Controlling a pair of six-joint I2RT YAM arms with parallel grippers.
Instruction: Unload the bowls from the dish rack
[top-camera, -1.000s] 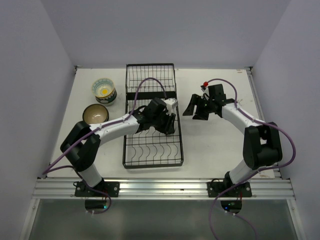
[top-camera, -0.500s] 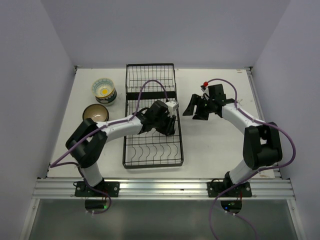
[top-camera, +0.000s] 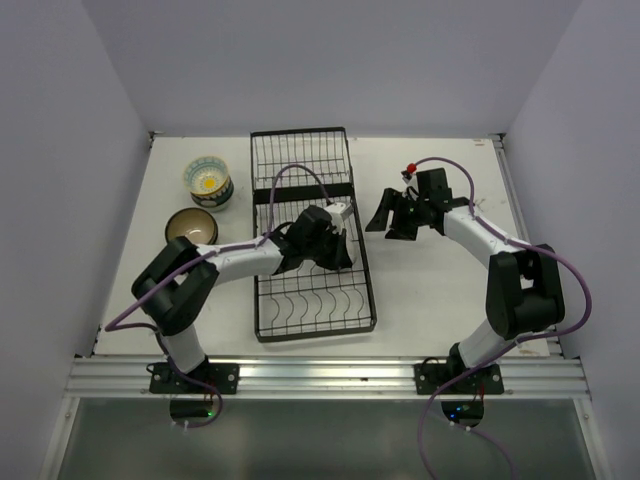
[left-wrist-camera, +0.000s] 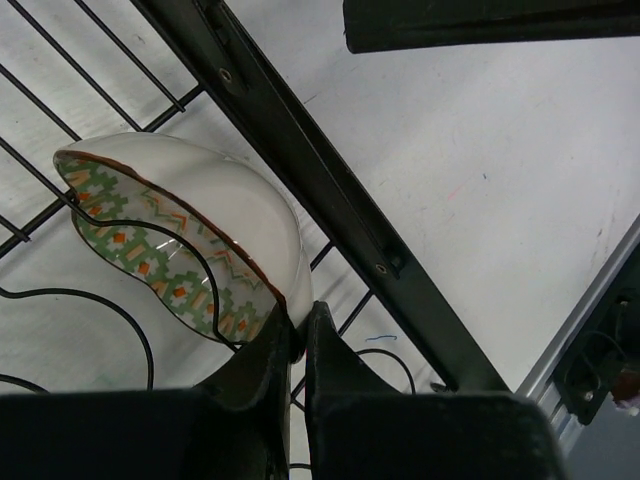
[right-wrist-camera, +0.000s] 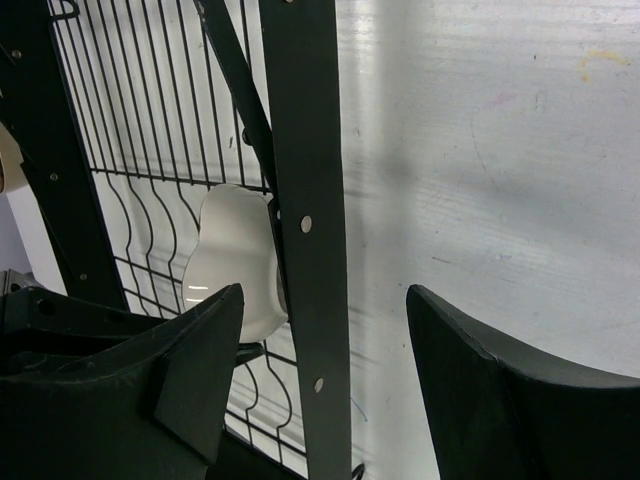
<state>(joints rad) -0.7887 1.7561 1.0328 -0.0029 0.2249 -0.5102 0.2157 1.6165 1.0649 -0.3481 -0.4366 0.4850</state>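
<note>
The black wire dish rack (top-camera: 300, 170) lies lengthwise in the middle of the table. A white bowl (left-wrist-camera: 230, 200) with a green and orange pattern inside stands on edge among the rack's dividers (left-wrist-camera: 120, 240). My left gripper (left-wrist-camera: 297, 320) is shut on the bowl's rim. From above, the left gripper (top-camera: 335, 245) sits over the rack's right side, with the bowl (top-camera: 343, 211) just beyond it. My right gripper (top-camera: 388, 222) hangs open just right of the rack. In the right wrist view its jaws (right-wrist-camera: 325, 300) straddle the rack's side bar (right-wrist-camera: 305, 150), with the bowl (right-wrist-camera: 232, 255) behind.
Two more bowls stand on the table left of the rack: a patterned one with a yellow centre (top-camera: 207, 180) and a dark one (top-camera: 191, 228). White walls close in the table on three sides. A metal rail (top-camera: 320, 378) runs along the near edge.
My left gripper has closed on the bowl's rim. The rack's near end has swung to the right. The right arm has stayed still.
</note>
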